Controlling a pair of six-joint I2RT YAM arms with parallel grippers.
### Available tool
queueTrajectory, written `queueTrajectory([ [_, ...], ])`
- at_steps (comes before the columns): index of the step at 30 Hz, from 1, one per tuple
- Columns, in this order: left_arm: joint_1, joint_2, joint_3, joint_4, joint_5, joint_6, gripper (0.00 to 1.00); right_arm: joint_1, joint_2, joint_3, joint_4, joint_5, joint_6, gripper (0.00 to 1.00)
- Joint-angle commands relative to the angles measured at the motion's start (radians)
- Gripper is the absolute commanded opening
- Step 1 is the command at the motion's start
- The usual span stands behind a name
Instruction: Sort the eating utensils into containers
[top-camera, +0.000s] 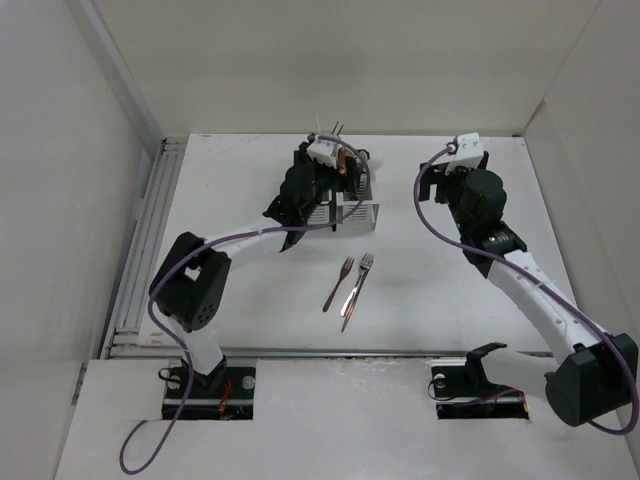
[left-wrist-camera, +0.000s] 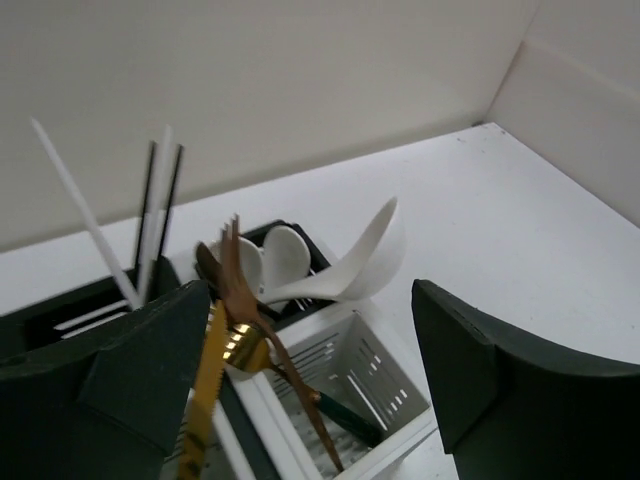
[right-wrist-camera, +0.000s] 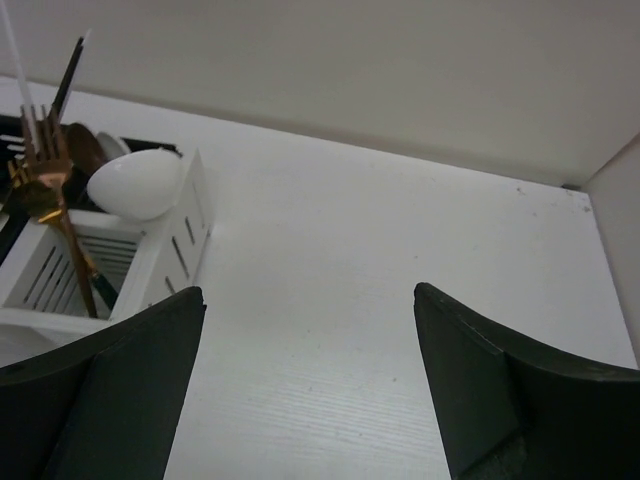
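so yeah, the copper-toned metal fork (top-camera: 337, 287) and silvery metal fork (top-camera: 356, 293) lie side by side mid-tabletop, handles toward the near edge, closer to the left hand (left-wrist-camera: 320, 372), jaws apart above the slotted square caddies (top-camera: 360, 212), than the also-open right hand (right-wrist-camera: 310, 385).

Glossy white ceramic-looking soup spoon (left-wrist-camera: 360, 265), shiny copper-gold metal fork (left-wrist-camera: 238, 280), matt white table (right-wrist-camera: 350, 330), possibly plastic white caddy (left-wrist-camera: 375, 375)

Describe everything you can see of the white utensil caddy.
The white caddy is an upright, square-section holder with long slots cut through its walls; it looks like plastic or painted metal. It stands toward the far side of the table, joined to the black caddy beside it. A copper-gold fork stands inside, tines up, and a white ceramic spoon overhangs its rim.
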Motion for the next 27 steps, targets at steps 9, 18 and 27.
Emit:
queueTrajectory([
  [9,0.090,-0.461,0.011,-0.417,-0.187,0.132,0.84,0.402,0.183,0.164,-0.360,0.320,0.249,0.88],
  [18,0.174,-0.796,-0.234,-0.733,-0.264,0.023,0.84,0.632,0.597,0.419,-0.720,0.250,0.550,0.85],
  [27,0.237,-1.010,-0.400,-0.733,-0.223,-0.048,0.84,0.644,0.671,0.402,-0.748,0.108,0.717,0.79],
])
